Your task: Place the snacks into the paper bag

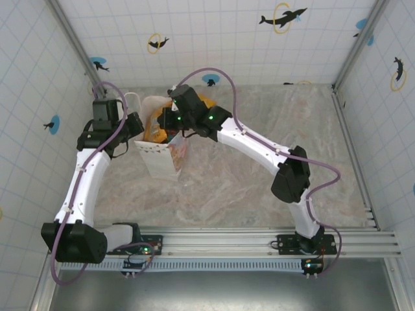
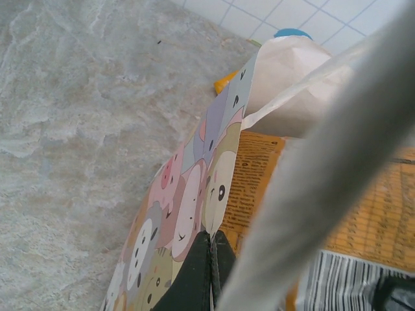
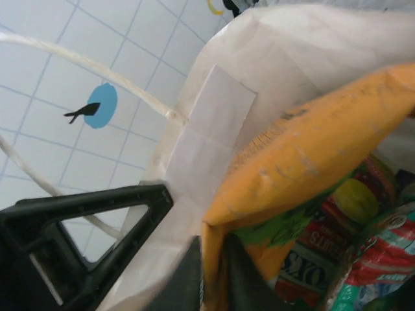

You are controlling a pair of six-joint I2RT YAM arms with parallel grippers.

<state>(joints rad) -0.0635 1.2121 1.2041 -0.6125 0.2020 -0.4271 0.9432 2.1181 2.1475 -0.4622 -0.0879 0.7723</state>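
Observation:
The white paper bag [image 1: 162, 155] stands at the back left of the table, with its pastel animal band [image 2: 188, 201] close up in the left wrist view. My left gripper [image 2: 214, 249] is shut on the bag's rim. My right gripper [image 3: 214, 272] is shut on an orange-yellow packet [image 3: 311, 149] and holds it inside the bag's mouth, against the inner wall [image 3: 214, 123]. Below it lie a red "FOXS" packet [image 3: 318, 256] and a teal one [image 3: 376, 272]. A white loop handle [image 3: 91, 71] arcs to the left.
Tiled walls [image 1: 214, 32] with dolphin stickers close in the marble table [image 1: 259, 188] at the back and sides. A metal rail [image 1: 259, 243] runs along the near edge. An orange packet corner [image 2: 224, 82] pokes out behind the bag.

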